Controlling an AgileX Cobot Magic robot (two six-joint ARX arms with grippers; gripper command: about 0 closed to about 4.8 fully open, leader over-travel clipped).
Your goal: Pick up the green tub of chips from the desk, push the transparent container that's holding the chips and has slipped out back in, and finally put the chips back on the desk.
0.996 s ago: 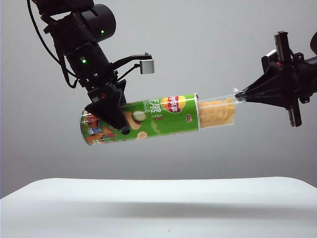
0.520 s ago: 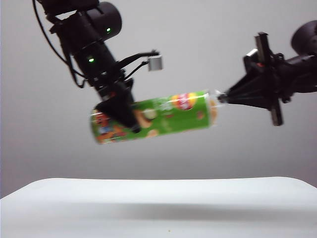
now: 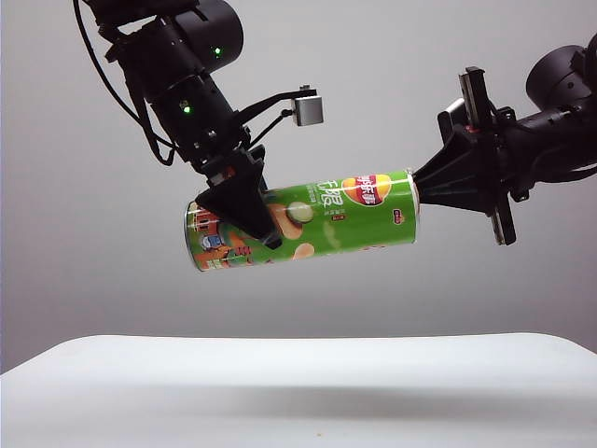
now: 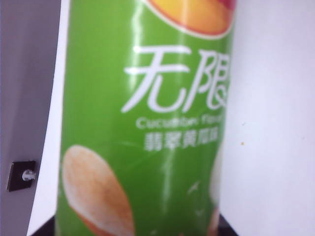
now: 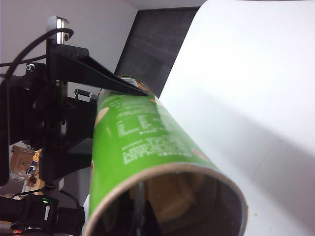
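Held aloft well above the white surface point(image 3: 298, 383), the green tub of chips point(image 3: 308, 222) lies nearly level, its open mouth tipped slightly upward; the left tool point(image 3: 244, 207) straddles it near the closed end with the red-orange artwork, jaws spread wide around the can's girth and holding it; the left wrist view shows the green label filling the middle of the frame. At the mouth end, the right tool point(image 3: 417, 180) has its jaws pinched together, tip resting at the rim; the transparent container point(image 5: 170, 196) no longer projects from the tub, and in the right wrist view it and the chips point(image 5: 172, 194) sit dimly inside the cardboard mouth, so the push looks all but done. The tub is likely light, its thin cardboard wall stiff along its length yet easily dented by a hard squeeze, and the glossy wrap may slip; the crisps inside are brittle; a moderate grip across the barrel, near the middle for balance, seems best for lowering it to the surface.
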